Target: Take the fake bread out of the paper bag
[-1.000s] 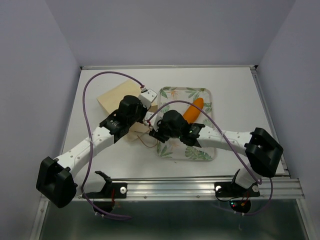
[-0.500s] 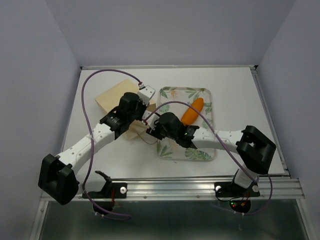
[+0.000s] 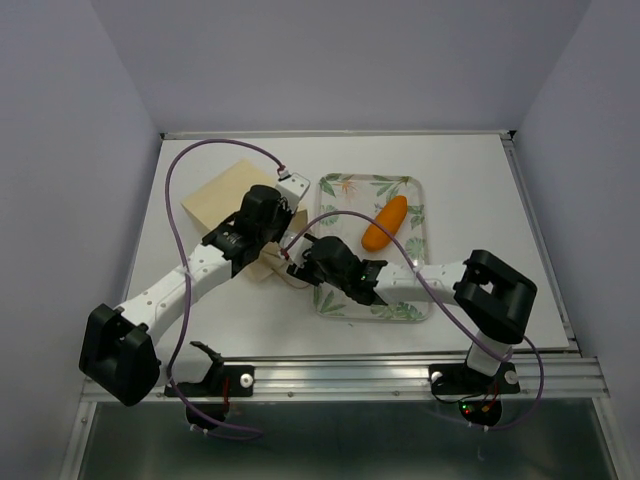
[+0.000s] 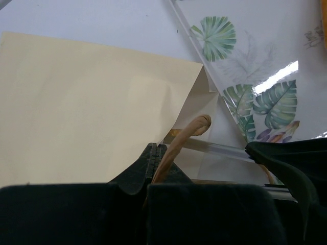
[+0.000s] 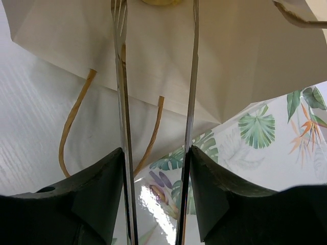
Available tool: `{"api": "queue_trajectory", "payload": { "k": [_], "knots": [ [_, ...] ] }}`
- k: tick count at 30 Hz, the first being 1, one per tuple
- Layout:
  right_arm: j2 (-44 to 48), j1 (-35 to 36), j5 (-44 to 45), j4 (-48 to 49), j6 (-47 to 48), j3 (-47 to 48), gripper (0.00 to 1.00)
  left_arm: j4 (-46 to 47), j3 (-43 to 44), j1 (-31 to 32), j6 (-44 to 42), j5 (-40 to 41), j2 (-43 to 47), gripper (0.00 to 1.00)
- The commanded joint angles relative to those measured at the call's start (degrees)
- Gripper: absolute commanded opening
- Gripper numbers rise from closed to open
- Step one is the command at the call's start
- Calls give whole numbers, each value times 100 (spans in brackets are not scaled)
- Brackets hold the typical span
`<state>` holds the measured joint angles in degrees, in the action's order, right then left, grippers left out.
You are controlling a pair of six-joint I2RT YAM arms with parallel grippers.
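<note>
The left claw [image 4: 156, 153] is clamped shut on a brown loop handle [image 4: 186, 131] of the paper bag [image 4: 76, 102], which lies on the desk with its open end toward the leaf-patterned tray [image 3: 345, 185]. The right claw [image 5: 157, 20] points its thin metal fingers [image 5: 121, 76], parted and gripping nothing I can see, at that open end. A golden sliver [image 5: 162, 2] there may be bread; I cannot tell. One long loaf [image 3: 385, 223] lies on the tray.

The step in hand looks like reaching in for another piece. The next move calls for closing on it and drawing it out without snagging the paper.

The desk [image 3: 470, 200] is white, with pale lilac walls around it.
</note>
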<state>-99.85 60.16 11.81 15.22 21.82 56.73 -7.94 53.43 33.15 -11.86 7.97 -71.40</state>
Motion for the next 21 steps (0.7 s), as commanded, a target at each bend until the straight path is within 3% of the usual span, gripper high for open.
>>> {"api": "queue_trajectory", "payload": {
  "k": [1,21],
  "knots": [
    [27,119,189,736,85,-144,57,241,264,227,157,-173,56,0],
    [528,119,128,1334,-828,-883,59,109,467,227,342,170,64,0]
  ]
}}
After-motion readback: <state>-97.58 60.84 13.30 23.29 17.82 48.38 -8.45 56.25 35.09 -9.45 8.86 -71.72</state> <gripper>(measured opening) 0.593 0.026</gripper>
